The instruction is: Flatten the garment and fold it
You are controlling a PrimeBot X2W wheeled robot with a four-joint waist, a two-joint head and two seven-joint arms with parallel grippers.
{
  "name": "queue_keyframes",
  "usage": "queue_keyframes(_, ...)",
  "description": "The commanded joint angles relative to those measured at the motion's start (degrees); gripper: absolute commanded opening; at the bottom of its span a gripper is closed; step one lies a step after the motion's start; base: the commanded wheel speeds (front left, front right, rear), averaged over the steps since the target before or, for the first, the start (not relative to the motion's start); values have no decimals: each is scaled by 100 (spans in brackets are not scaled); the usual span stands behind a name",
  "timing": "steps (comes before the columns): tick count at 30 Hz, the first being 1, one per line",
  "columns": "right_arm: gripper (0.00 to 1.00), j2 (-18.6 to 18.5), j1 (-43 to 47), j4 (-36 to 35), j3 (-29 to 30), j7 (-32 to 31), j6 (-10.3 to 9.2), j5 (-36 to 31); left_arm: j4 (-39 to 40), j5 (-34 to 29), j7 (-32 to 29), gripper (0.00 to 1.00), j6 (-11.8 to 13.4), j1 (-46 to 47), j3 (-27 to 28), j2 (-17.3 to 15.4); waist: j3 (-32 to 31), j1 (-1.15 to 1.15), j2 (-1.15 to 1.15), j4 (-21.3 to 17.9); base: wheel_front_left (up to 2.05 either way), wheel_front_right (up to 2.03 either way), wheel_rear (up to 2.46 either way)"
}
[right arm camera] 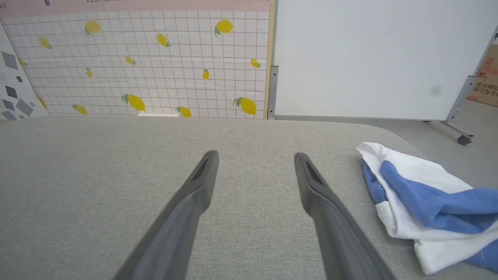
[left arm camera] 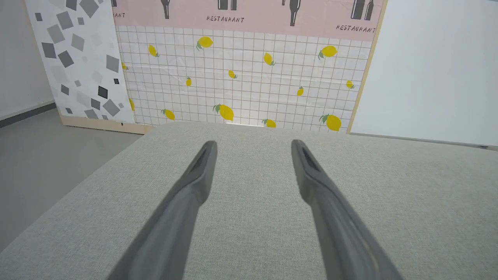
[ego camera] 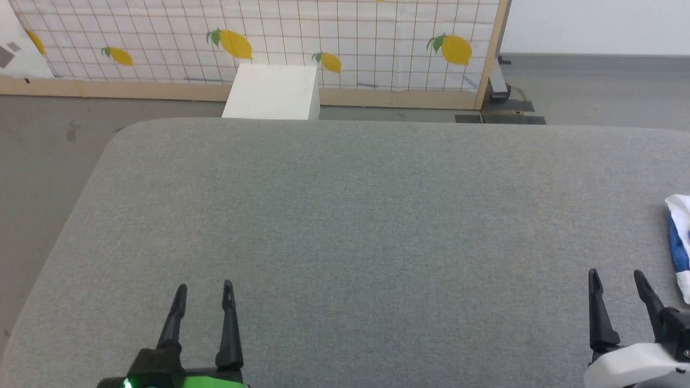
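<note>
The garment (right arm camera: 420, 198) is a crumpled white T-shirt with blue parts, bunched near the right edge of the grey padded table (ego camera: 345, 215). In the head view only its edge (ego camera: 680, 237) pokes in at the far right. My right gripper (ego camera: 617, 280) hovers well above the table just left of the garment, open, with nothing between its fingers (right arm camera: 202, 179). My left gripper (ego camera: 205, 291) is at the lower left over bare table, also open and empty, its fingers (left arm camera: 202, 167) spread apart.
A white box (ego camera: 272, 92) stands on the floor beyond the table's far edge, before a lemon-print panel (ego camera: 323, 37). A white board on wheels (right arm camera: 373, 58) stands at the back right. The table's rounded left corner drops to grey floor (ego camera: 43, 156).
</note>
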State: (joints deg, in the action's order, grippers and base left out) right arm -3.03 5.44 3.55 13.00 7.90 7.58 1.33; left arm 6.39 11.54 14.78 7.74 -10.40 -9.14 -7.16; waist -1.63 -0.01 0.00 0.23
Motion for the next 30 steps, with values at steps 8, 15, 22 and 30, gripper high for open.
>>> queue_keyframes(8,100,14,-53,236,-106,209,-9,26,-125,-209,21,100,-184,6,19,97,41,1,0,30,0,0,0)
queue_keyframes(15,100,14,-177,239,-101,221,-9,8,-168,-338,21,100,-272,110,50,121,123,1,0,-2,0,0,0)
queue_keyframes(22,0,0,-106,223,-111,159,0,18,-160,-330,-23,0,-265,28,44,114,127,1,0,-2,0,0,0)
queue_keyframes(30,0,1,-133,186,-187,99,-1,9,-190,-383,-115,0,-297,92,99,134,130,1,0,-4,0,0,0)
